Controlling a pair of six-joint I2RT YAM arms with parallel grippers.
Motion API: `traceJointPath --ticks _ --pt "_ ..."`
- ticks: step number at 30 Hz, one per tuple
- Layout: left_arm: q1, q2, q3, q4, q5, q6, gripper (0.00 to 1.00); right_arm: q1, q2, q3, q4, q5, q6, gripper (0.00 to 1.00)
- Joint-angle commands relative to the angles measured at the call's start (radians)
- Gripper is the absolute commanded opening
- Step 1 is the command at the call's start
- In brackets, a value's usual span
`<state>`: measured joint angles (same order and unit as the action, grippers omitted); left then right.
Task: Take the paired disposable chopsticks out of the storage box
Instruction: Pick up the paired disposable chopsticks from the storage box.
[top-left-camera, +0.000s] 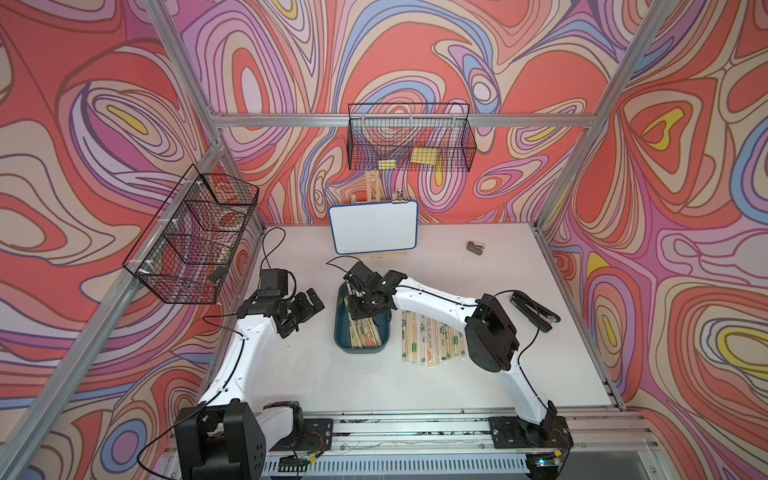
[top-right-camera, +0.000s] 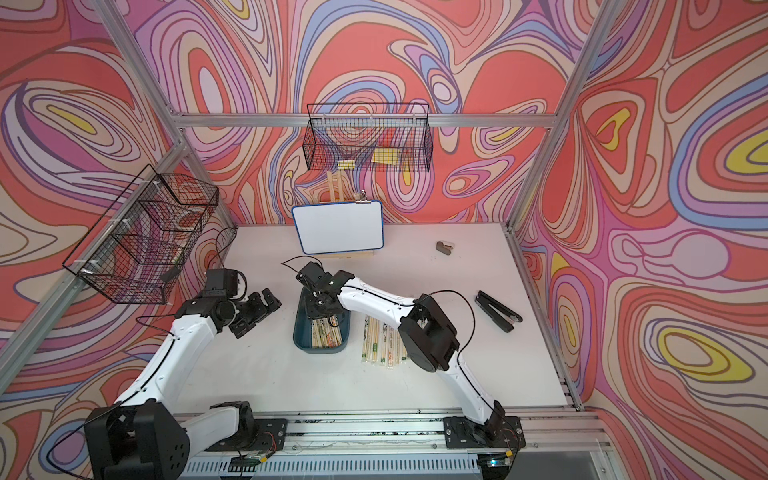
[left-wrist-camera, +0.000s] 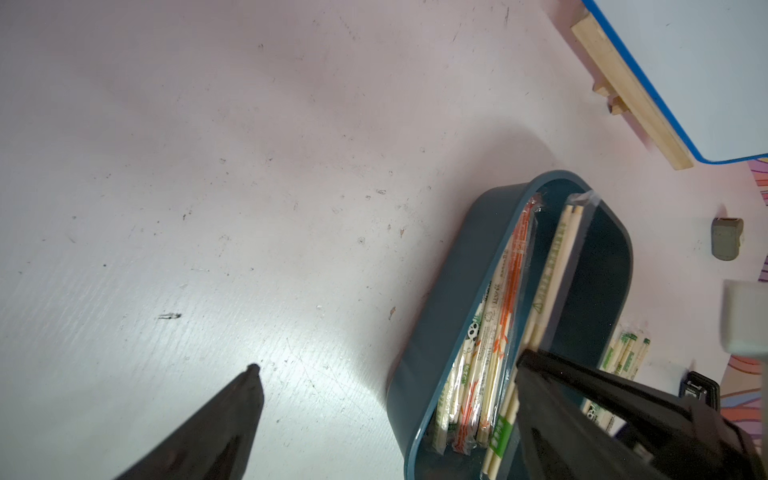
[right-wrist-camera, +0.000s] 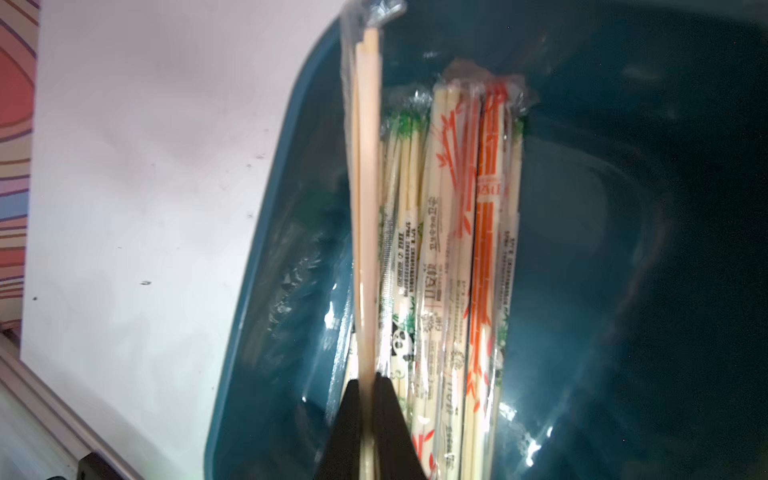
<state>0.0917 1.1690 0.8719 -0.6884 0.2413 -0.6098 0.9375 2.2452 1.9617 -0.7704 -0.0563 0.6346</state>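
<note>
The storage box (right-wrist-camera: 602, 270) is smooth, glossy teal plastic that catches glints of light. The paired disposable chopsticks (right-wrist-camera: 444, 249) are pale, matt bamboo in clear, shiny, crinkled plastic sleeves. The surface (left-wrist-camera: 208, 187) is matt white, finely scratched and speckled. The easel (left-wrist-camera: 627, 91) is bare pale wood.

Sleeves of the paired disposable chopsticks (right-wrist-camera: 432, 249) carry Chinese characters and fine lettering, too blurred to read; one bears a panda mark (right-wrist-camera: 401, 343), another a green triangle sign (left-wrist-camera: 537, 307).
</note>
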Motion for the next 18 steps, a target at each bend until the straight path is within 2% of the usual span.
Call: traceJointPath --ticks 1,9,18 --pt "0.008 0.001 -0.005 0.01 0.012 0.009 1.0 -0.008 -0.048 -0.018 0.019 0.014 0.01 0.0" --pt "0.007 -0.007 0.003 0.002 0.021 0.021 1.0 -0.056 -0.134 -0.072 0.048 0.011 0.02 0.0" --pt "0.007 -0.015 0.001 0.0 0.038 0.018 1.0 -0.156 -0.301 -0.272 0.098 0.036 0.049 0.0"
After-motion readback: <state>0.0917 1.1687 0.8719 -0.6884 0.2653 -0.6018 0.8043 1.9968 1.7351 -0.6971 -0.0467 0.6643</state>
